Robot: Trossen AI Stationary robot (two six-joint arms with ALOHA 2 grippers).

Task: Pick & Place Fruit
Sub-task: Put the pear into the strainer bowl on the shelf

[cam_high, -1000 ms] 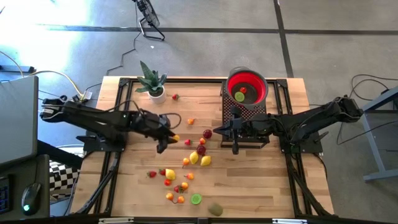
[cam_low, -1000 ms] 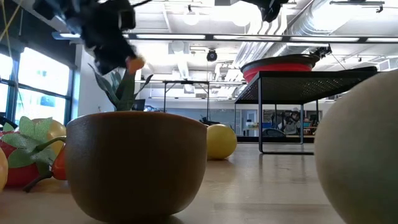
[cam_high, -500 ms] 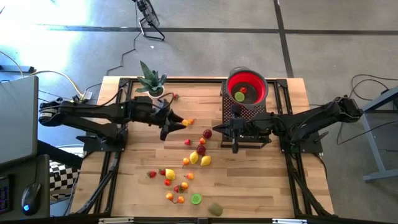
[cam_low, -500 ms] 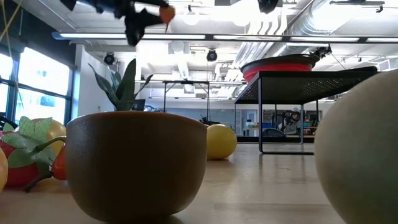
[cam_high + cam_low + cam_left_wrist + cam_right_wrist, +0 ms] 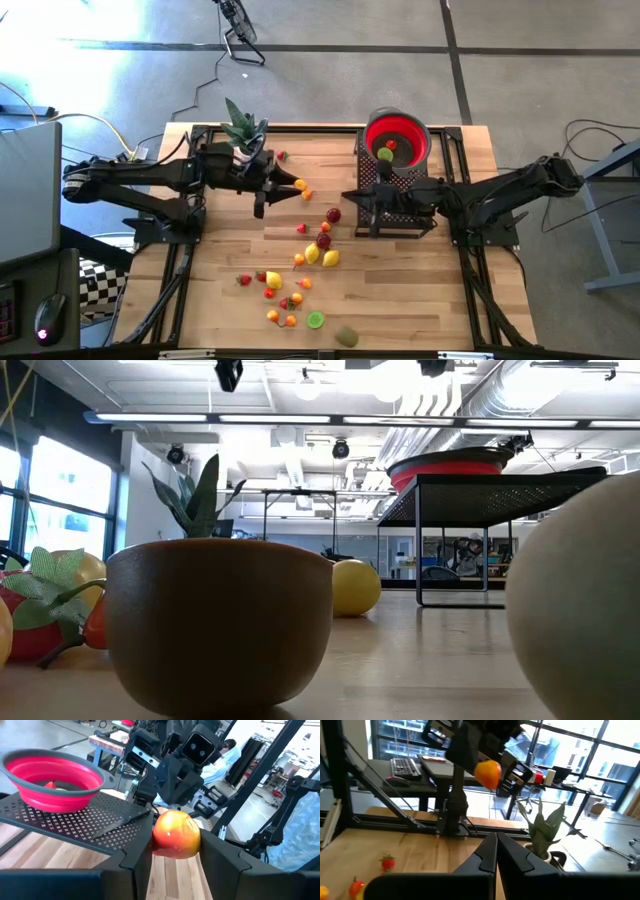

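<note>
Above table, left pincer (image 5: 176,865) gripping fruit (image 5: 176,834)

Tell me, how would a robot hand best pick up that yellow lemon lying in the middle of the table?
Probably from straight above, closing across the lemon's narrow middle rather than its ends, since it looks oval and lies flat on the table. Another yellow fruit sits close beside it, so the fingers would best drop on the two sides away from that neighbour.

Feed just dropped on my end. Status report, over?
Left gripper aloft, jaws shut on orange fruit. Right gripper shut, empty, waiting beside the black rack. Red bowl on rack; path looks open.
</note>
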